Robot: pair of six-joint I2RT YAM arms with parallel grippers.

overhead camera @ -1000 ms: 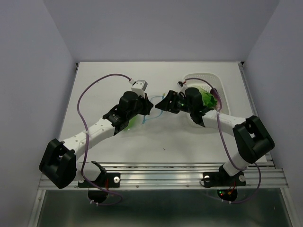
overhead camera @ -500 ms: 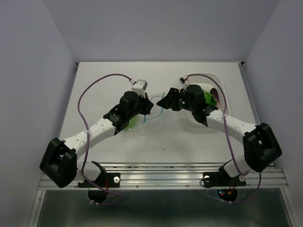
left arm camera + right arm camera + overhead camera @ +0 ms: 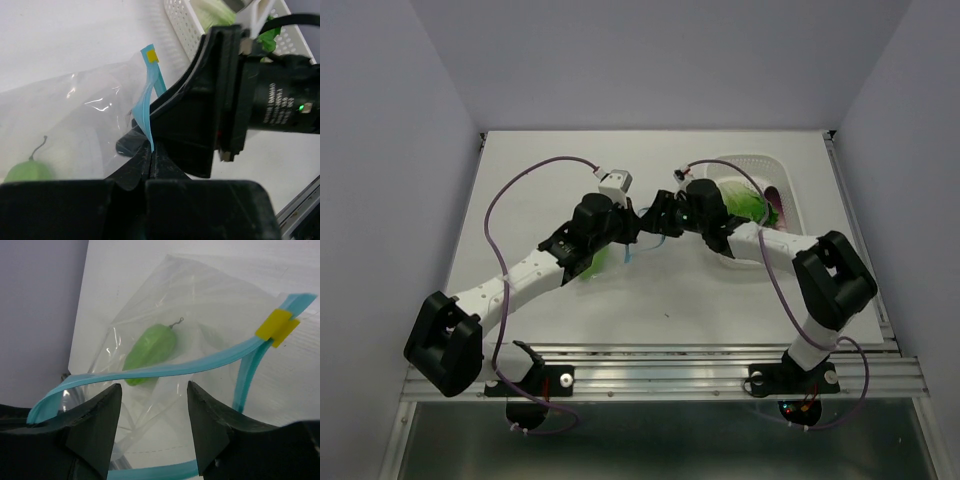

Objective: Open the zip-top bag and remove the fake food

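Note:
The clear zip-top bag (image 3: 200, 300) lies between the two grippers, its mouth parted. My left gripper (image 3: 151, 150) is shut on the bag's blue zip strip (image 3: 146, 107). My right gripper (image 3: 154, 390) is open at the bag's mouth, one zip strip (image 3: 165, 369) running just past its tips and the other below them. A light-green fake food piece (image 3: 150, 352) with a thin stem lies inside the bag. In the top view the grippers (image 3: 632, 225) (image 3: 658, 218) nearly touch, and the green piece (image 3: 592, 264) peeks out beside the left arm.
A white perforated basket (image 3: 782, 178) stands at the back right, just behind the right arm, holding a leafy green piece (image 3: 745, 200) and something dark purple (image 3: 775, 203). A yellow tab (image 3: 277, 326) sits at the zip's end. Side walls enclose the table.
My right gripper has moved slightly left at the bag's mouth, closer to the left gripper. The left gripper has kept its hold in place.

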